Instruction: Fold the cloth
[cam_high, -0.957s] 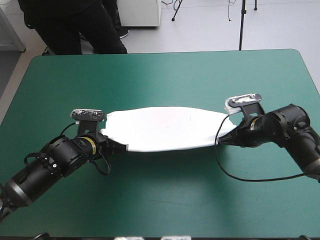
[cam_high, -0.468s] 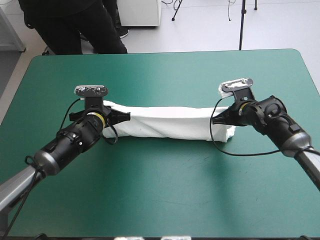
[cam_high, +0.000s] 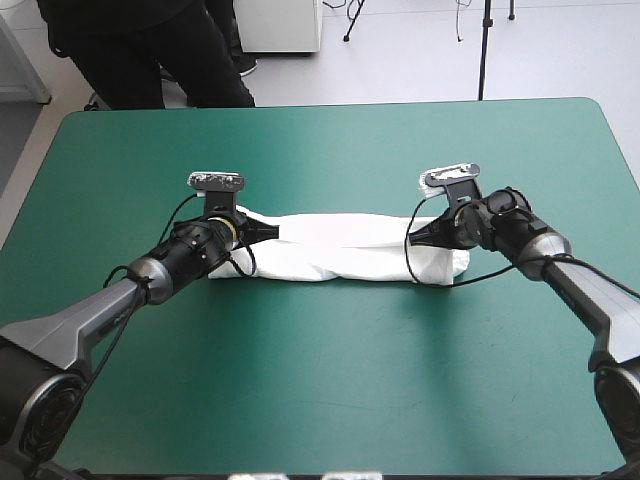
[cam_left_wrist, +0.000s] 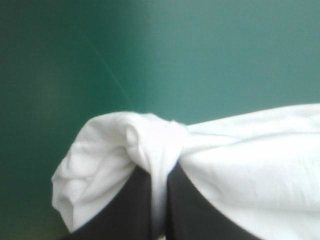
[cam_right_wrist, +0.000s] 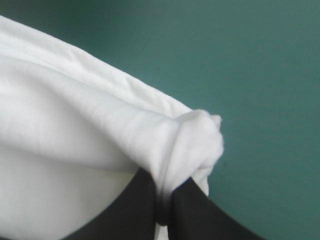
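High view: my two arms reach in from either side toward the middle of the teal-green tabletop (cam_high: 330, 380). The white T-shirt (cam_high: 340, 250) lies there as a long narrow band, running side to side and doubled over itself. My left hand (cam_high: 258, 232) is pinched on its left end and my right hand (cam_high: 420, 238) on its right end. A moment earlier the shirt was a wide, flat lens shape stretched between my hands, nearer to me. Since then both hands have carried their ends away from me and drawn closer together, so the cloth has turned over into this band and settled slack on the tabletop. I judge the lengthwise fold is laid, and what is left is to let go and fold the band across.

Left wrist view: my left hand (cam_left_wrist: 159, 200) has its two black fingers meeting in a point, clamped on a gathered knot of the T-shirt (cam_left_wrist: 240, 155). The cloth spills to both sides of the fingers, and bare tabletop lies ahead.

Right wrist view: my right hand (cam_right_wrist: 162, 207) is likewise all but together, gripping a bunched corner of the T-shirt (cam_right_wrist: 65, 135). A stitched hem runs along the outer layer, with bare tabletop beyond.
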